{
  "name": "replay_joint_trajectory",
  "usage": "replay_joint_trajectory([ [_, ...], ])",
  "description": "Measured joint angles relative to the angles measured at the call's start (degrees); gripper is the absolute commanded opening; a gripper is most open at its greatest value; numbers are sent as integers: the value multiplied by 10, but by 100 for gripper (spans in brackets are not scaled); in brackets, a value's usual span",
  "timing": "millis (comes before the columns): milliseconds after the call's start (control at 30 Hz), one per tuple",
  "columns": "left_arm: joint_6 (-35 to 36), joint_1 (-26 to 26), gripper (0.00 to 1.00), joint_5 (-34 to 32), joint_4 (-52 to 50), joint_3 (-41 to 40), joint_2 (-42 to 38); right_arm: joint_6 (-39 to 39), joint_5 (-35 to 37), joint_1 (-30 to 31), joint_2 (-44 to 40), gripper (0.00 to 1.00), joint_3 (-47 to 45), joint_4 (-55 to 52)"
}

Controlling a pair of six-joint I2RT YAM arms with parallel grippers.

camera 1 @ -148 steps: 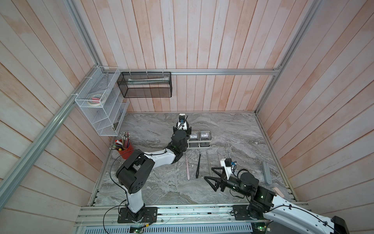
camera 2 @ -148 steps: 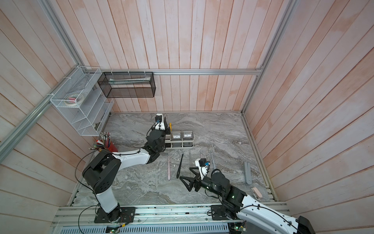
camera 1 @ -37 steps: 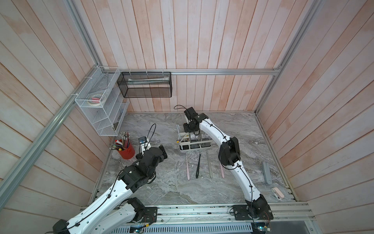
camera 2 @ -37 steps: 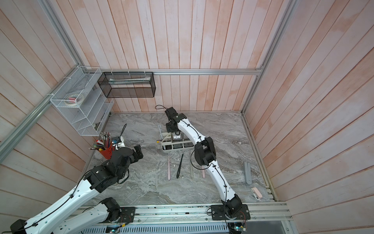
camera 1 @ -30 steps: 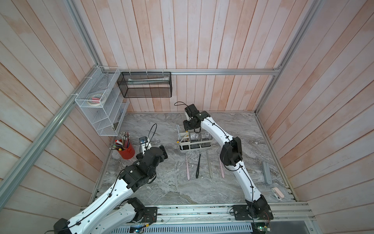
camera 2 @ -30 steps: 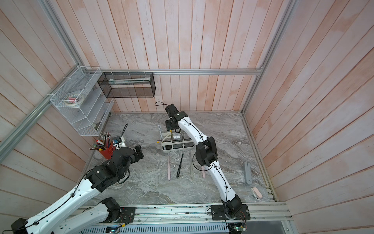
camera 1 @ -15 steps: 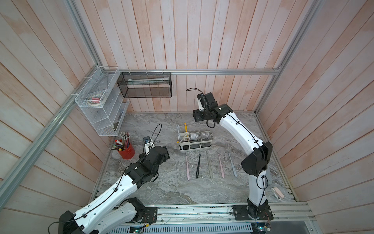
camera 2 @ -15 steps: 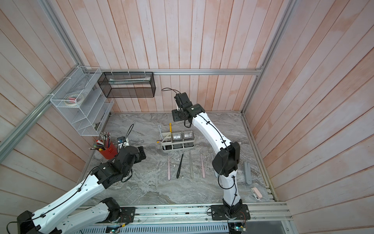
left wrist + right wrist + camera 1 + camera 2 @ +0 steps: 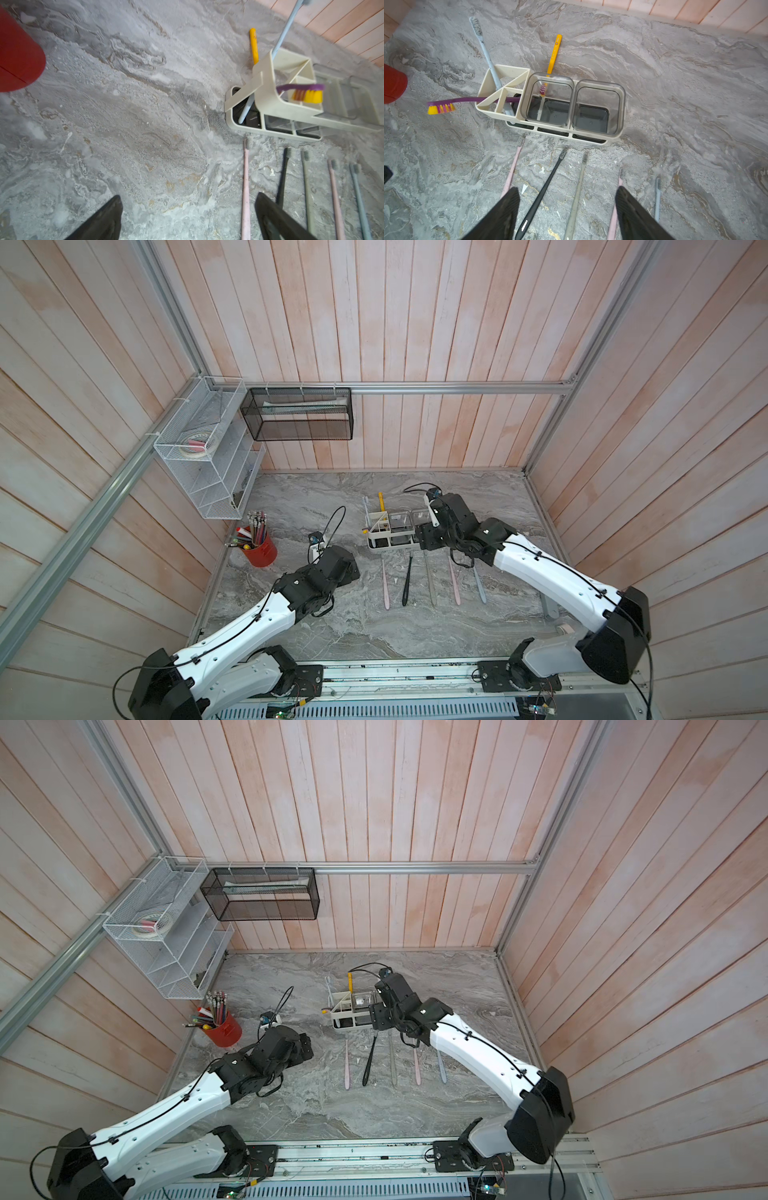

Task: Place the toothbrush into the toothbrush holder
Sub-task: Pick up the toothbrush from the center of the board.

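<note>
We are seeing the yellow toothbrush standing head-down in the first clear cup of the toothbrush holder, its handle leaning on the far rim with nothing gripping it. Beside it, the slotted blue toothbrush and a purple toothbrush are sitting in the divided slots, the purple one tipping far out over the edge.

A second ago the right hand was reaching down at the holder. Since then it has lifted away, spread its fingers and swung back to the near side. It is now hovering released and empty over the row of brushes. The yellow brush was already in the holder before the right hand came to it, so this placement looks done.

Still lying on the marble surface are a pink toothbrush, a black toothbrush, an olive-grey toothbrush, a second pink toothbrush and a loose blue toothbrush. The right hand is sitting over the black and olive-grey ones, so one of them seems the likely next pick.

The left hand is hanging fully released over bare surface near the first pink brush, having pulled back from the holder.
</note>
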Motion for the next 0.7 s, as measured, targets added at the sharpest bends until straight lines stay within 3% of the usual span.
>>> replay_joint_trajectory([
  [333,-28,-32,100,20,0,76,152,16,21,0,-119,98,-79,35],
  [500,-32,-53,100,8,-10,149,244,13,24,0,-171,98,-102,44],
  [600,-34,-59,89,5,-22,196,301,9,26,0,-198,98,-103,45],
  [700,-37,-60,88,-6,-34,224,339,6,26,0,-224,98,-103,46],
])
